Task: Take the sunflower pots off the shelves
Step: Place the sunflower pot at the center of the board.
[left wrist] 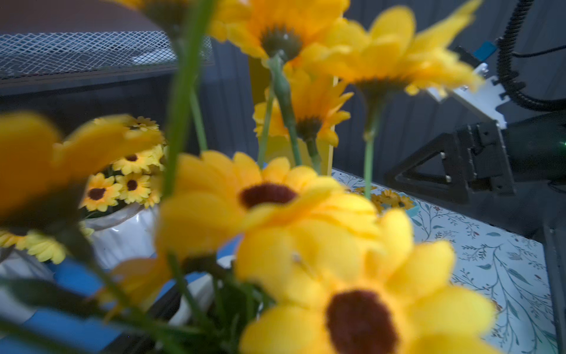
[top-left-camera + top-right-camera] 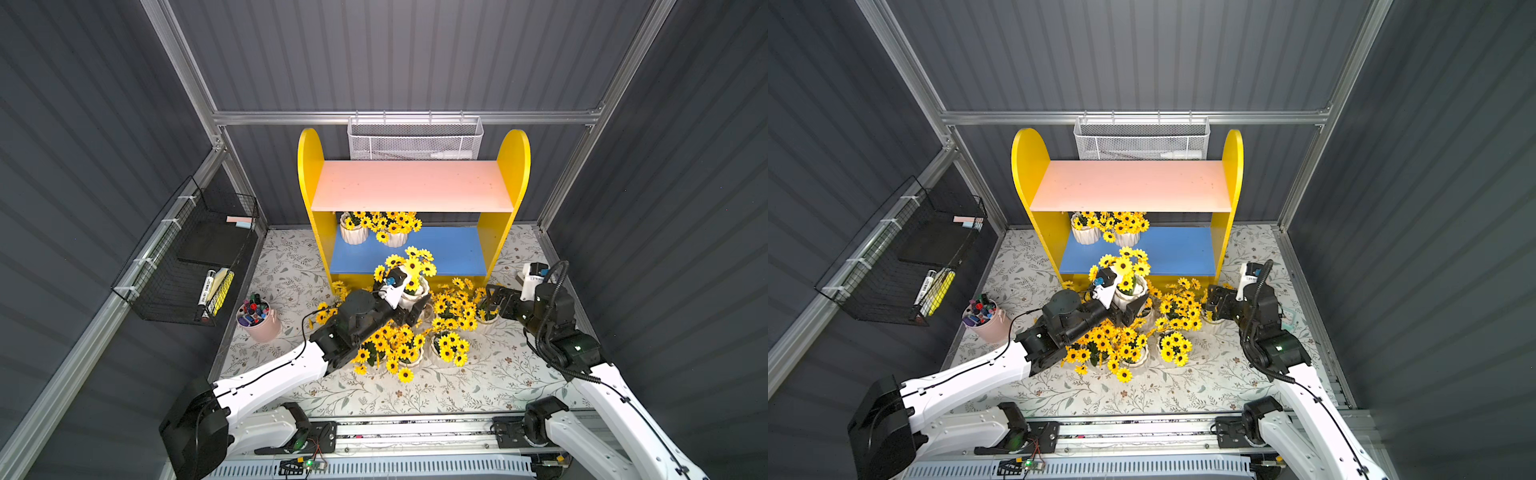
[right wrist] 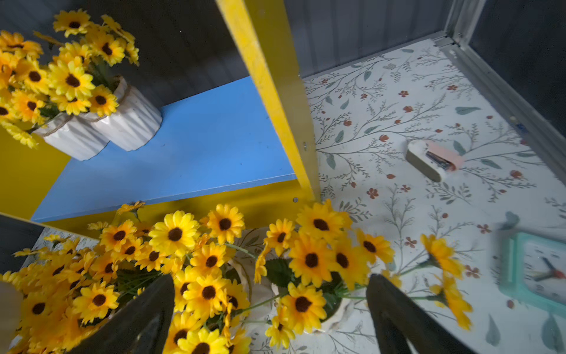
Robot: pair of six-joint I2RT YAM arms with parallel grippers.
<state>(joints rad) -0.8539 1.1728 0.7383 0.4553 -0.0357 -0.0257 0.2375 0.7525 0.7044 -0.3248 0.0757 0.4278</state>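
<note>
Flowery table (image 2: 498, 374), shelf (image 2: 515, 166) at the back. The left end effector (image 2: 409, 307) pinches a pot (image 2: 417, 291) in front of the blue board (image 2: 449, 249). Two pots (image 2: 354, 233) sit at its back left, nearer that arm. The right end effector (image 3: 272, 283) is spread wide.

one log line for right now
left gripper: holding a sunflower pot | right gripper: open | blue board: two pots on it
</note>
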